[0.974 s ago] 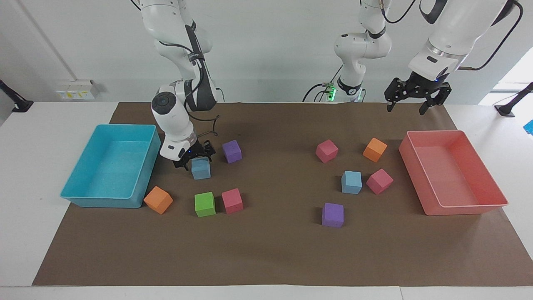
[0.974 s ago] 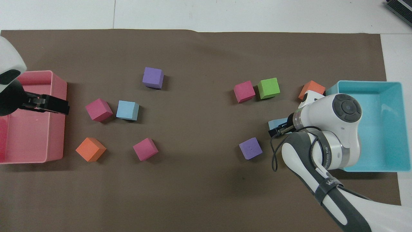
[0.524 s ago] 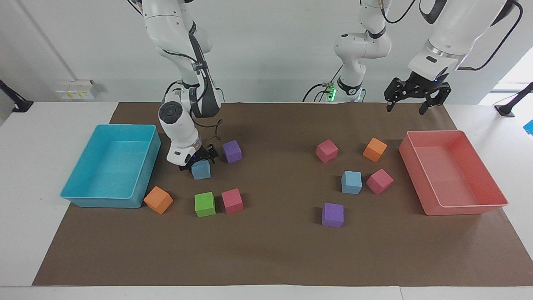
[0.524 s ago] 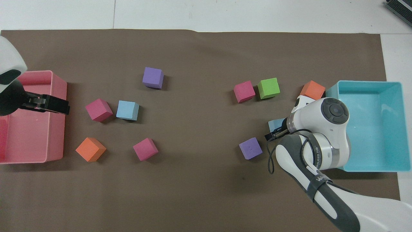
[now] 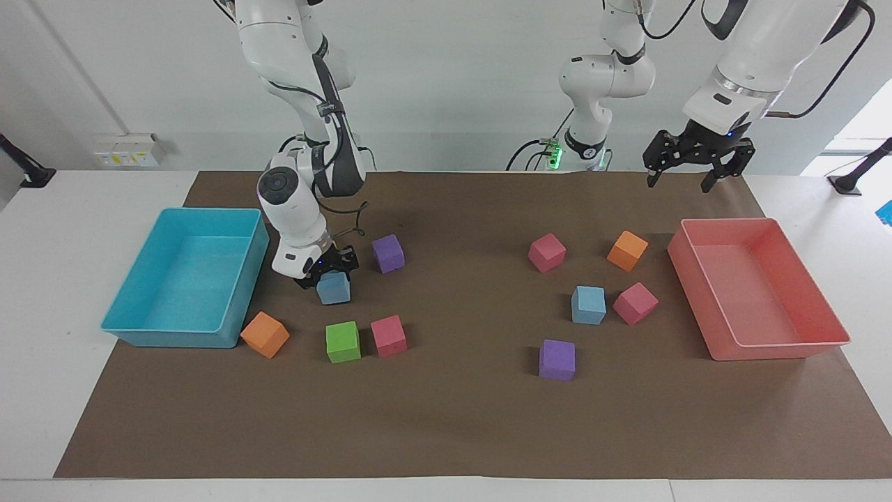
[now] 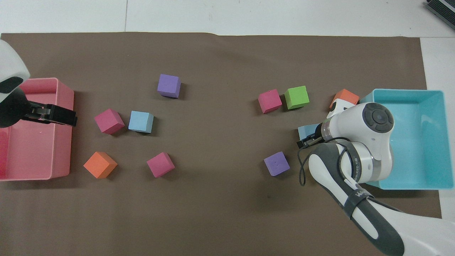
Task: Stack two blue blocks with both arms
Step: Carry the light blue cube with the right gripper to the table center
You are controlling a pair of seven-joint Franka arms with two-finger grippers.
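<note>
Here the right claw is closing on a blue block; left claw released.

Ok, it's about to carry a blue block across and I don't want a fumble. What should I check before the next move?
1. right gripper down at the first blue block, beside the turquoise tray: ok.
2. Firm hold on that block: cannot tell.
3. second blue block flat on the mat, top uncovered: ok.
4. Room around it: not ok, a pink block sits close beside it.
5. left gripper waiting, fingers open, raised over the mat's edge near the pink tray: ok.
</note>
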